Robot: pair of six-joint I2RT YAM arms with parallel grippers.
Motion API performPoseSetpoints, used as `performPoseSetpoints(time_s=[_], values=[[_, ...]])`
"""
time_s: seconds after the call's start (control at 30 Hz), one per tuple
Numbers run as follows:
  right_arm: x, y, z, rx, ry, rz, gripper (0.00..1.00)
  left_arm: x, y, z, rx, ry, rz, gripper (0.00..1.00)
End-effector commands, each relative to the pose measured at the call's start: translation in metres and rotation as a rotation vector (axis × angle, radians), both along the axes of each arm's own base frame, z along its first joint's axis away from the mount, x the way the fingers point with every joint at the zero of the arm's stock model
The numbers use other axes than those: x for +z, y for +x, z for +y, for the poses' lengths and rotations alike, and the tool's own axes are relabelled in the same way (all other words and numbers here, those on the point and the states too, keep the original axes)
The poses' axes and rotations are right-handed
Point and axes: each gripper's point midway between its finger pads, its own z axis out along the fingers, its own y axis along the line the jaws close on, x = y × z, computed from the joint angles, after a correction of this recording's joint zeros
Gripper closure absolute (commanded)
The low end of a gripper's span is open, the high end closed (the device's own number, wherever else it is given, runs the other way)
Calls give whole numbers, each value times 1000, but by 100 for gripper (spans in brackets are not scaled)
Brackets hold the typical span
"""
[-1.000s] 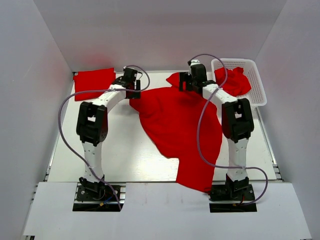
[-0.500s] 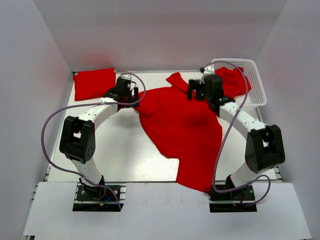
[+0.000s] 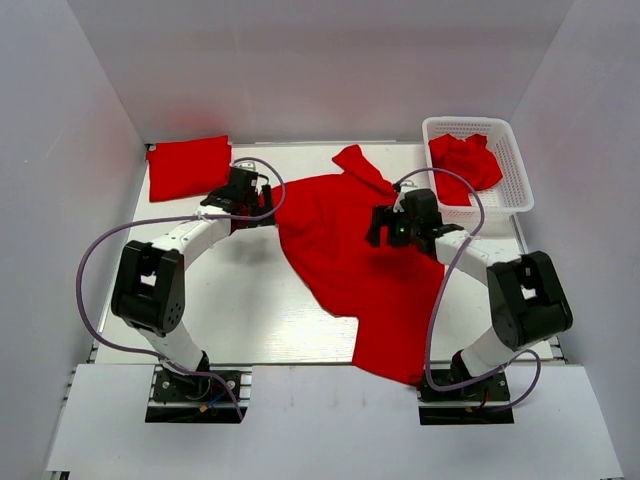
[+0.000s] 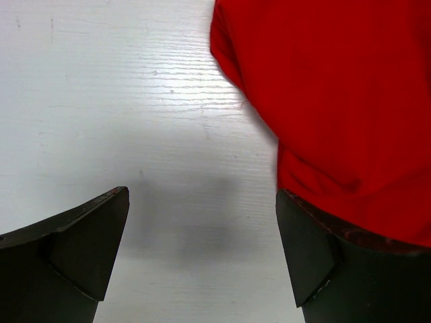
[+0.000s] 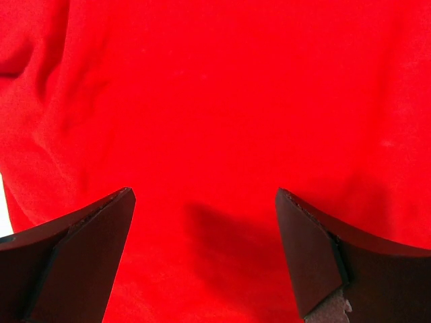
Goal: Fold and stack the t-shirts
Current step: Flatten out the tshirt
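A folded shirt lies behind and to the left of the left gripper, whose jaws stand wide apart over bare table, holding nothing. The edge of a spread shirt reaches its right finger. The right gripper, jaws likewise wide and empty, hangs above that shirt's middle, with red cloth filling the gap between its fingers. Behind it and to its right, a basket holds a crumpled shirt.
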Motion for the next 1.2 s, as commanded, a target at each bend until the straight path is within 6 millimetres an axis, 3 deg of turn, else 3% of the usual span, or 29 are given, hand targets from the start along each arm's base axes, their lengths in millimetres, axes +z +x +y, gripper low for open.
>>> performPoseSetpoints(time_s=[0.0, 0.03, 0.23, 0.5, 0.77, 0.8, 0.97, 1.07, 1.17], values=[[4, 10, 21, 56, 54, -8, 10, 15, 9, 15, 68, 8, -43, 0], [14, 17, 25, 60, 61, -34, 10, 10, 9, 15, 68, 12, -31, 0], [7, 20, 39, 115, 61, -16, 10, -13, 8, 27, 92, -6, 30, 0], [-26, 22, 48, 100, 84, 72, 10, -26, 8, 24, 64, -44, 49, 0], [-49, 28, 1, -173, -7, 140, 10, -39, 23, 21, 18, -38, 48, 0], [-55, 29, -16, -255, -49, 147, 10, -41, 26, 21, 11, -31, 49, 0], [-59, 27, -53, -388, -102, 174, 10, -50, 41, 18, -5, -16, 54, 0], [-55, 29, -55, -383, -98, 166, 10, -51, 52, 10, -35, -40, 36, 0], [-50, 29, -42, -311, -58, 163, 10, -50, 61, -8, -111, -103, 10, 1]])
